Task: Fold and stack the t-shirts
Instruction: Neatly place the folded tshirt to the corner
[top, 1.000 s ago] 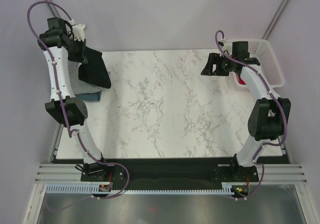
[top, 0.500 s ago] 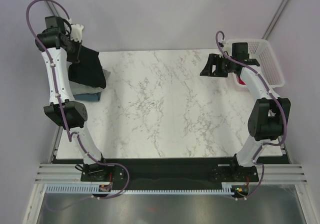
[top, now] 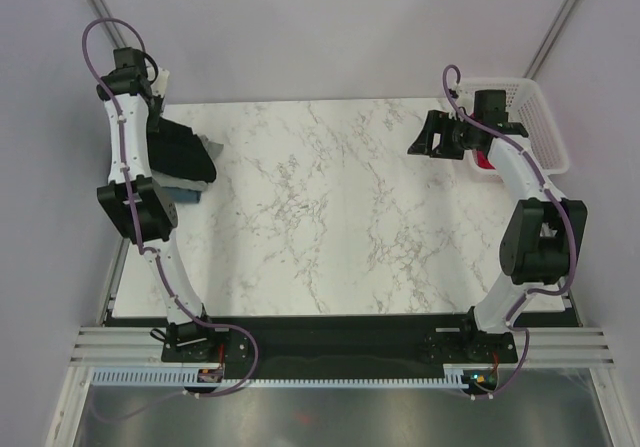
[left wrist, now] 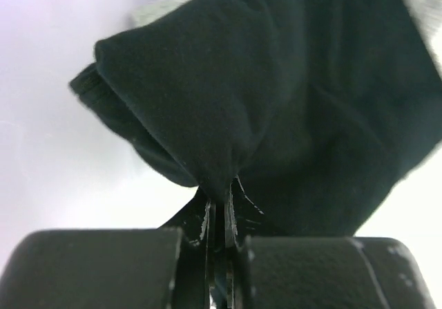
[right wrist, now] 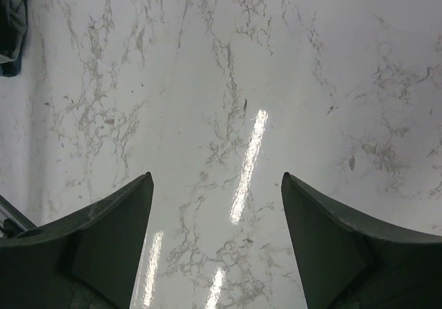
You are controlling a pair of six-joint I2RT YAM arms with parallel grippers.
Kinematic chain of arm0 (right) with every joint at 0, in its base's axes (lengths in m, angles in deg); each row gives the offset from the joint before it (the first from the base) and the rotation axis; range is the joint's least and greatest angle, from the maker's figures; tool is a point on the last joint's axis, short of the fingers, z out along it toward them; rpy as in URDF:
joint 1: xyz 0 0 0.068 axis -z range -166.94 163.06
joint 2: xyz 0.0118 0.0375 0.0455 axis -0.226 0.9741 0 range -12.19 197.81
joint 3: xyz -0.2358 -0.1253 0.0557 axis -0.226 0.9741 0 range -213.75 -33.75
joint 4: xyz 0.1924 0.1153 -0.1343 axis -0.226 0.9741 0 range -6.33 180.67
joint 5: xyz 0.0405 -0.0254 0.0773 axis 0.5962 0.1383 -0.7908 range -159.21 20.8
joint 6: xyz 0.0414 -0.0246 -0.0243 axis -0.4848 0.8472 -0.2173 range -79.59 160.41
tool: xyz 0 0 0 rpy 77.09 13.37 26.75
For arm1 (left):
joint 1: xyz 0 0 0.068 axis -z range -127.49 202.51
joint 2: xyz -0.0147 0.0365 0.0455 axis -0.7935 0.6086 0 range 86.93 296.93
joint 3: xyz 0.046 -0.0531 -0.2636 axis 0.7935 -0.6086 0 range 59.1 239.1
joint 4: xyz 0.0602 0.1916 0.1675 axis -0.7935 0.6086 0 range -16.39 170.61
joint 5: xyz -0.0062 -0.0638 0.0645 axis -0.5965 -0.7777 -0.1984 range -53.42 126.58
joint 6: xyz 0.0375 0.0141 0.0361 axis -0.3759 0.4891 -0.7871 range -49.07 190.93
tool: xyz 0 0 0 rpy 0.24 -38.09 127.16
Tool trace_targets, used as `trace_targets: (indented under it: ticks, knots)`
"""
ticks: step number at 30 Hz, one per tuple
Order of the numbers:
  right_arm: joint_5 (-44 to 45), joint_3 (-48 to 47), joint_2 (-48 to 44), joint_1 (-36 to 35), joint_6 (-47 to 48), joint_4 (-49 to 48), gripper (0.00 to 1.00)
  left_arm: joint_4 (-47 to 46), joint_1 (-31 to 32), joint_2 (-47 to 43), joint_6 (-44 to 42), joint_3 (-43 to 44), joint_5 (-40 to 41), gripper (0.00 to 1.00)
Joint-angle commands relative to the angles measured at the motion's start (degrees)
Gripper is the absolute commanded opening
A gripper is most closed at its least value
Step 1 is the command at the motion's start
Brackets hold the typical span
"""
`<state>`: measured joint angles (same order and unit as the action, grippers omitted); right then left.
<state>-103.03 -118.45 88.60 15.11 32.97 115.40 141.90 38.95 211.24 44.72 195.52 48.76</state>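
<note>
The left gripper (left wrist: pixel 219 209) has its two fingers pressed together on a pinch of the black t-shirt (left wrist: pixel 276 95), and the cloth fans out from that pinch in dark folds that fill most of the left wrist view. From above, this gripper sits at the far left corner of the marble table (top: pixel 330 217). The black t-shirt (top: pixel 182 152) drapes from it down onto the left edge of the tabletop. A strip of blue t-shirt (top: pixel 187 192) shows from under its near side, lying on the table, and a bit of grey cloth (top: pixel 208 146) peeks out at its right edge. The left arm rises from its base along the left side of the table.

The right gripper (right wrist: pixel 217 184) is spread wide with nothing between its fingers, hanging above bare marble. It is over the far right part of the table, pointing left, just beside the white lattice basket (top: pixel 545 117). A patch of crimson-pink cloth (top: pixel 486 162) shows at the basket's near left side, mostly hidden by the right arm.
</note>
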Motion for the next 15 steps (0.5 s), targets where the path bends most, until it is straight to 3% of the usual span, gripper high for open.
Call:
trace_targets:
  ticks: [1,15]
  knots:
    - [-1.2,0.8,-3.4,0.2,-0.5,-1.9,0.83,-7.4,-0.6,0.6,-0.2,2.4,6.5,0.02]
    - [-1.5,0.9,-2.6,0.8,-1.0,-2.3,0.83,-14.9,-1.6,2.7,-3.7,2.3,12.3,0.02]
